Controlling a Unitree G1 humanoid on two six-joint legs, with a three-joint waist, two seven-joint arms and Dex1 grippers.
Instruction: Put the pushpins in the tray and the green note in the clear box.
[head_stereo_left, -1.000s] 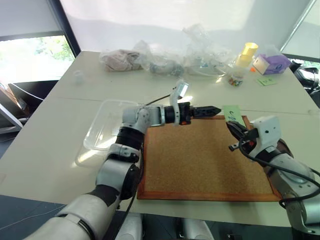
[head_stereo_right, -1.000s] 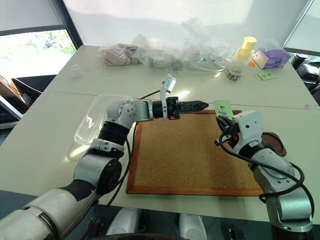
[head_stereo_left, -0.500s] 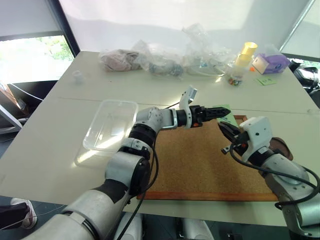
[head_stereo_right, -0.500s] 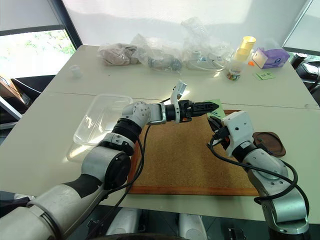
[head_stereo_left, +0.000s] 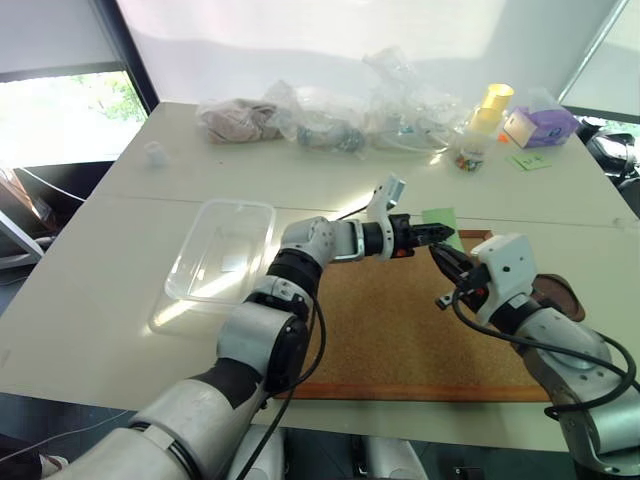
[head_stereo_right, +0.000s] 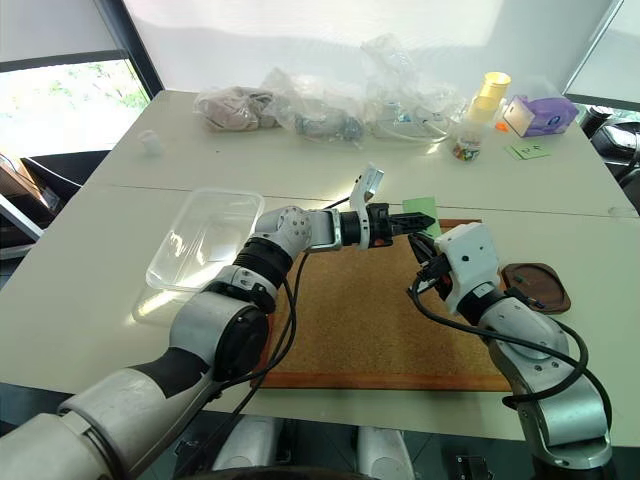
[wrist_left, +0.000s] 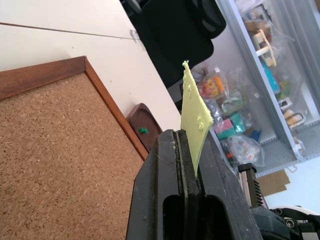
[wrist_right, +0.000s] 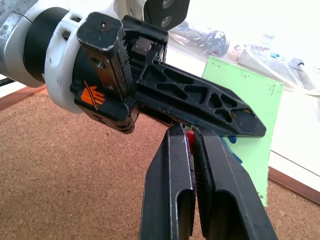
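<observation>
The green note (wrist_left: 194, 112) is pinched by the closed left tool (head_stereo_left: 440, 235); a red pin (wrist_right: 190, 139) is clamped by the right tool (wrist_right: 192, 131). The note could tear if both are pulled apart.

1. The green note (wrist_right: 250, 120) is light green, with a blue mark low on its face
2. The corkboard (head_stereo_left: 400, 320) is speckled tan cork inside a reddish-brown wooden frame
3. The tray (head_stereo_right: 540, 287) is dark brown; a small green pin (wrist_left: 143, 131) lies in it
4. The clear box (head_stereo_left: 215, 260) is transparent plastic
5. The left gripper (wrist_right: 240, 125) is black with an orange logo on its body; the right gripper (wrist_right: 192, 145) is black, with a bit of red between its fingers
6. The table (head_stereo_left: 120, 250) is off-white
7. A yellow container (head_stereo_left: 495, 105), a purple box (head_stereo_left: 540, 127) and another green note (head_stereo_left: 533, 161) sit far back
</observation>
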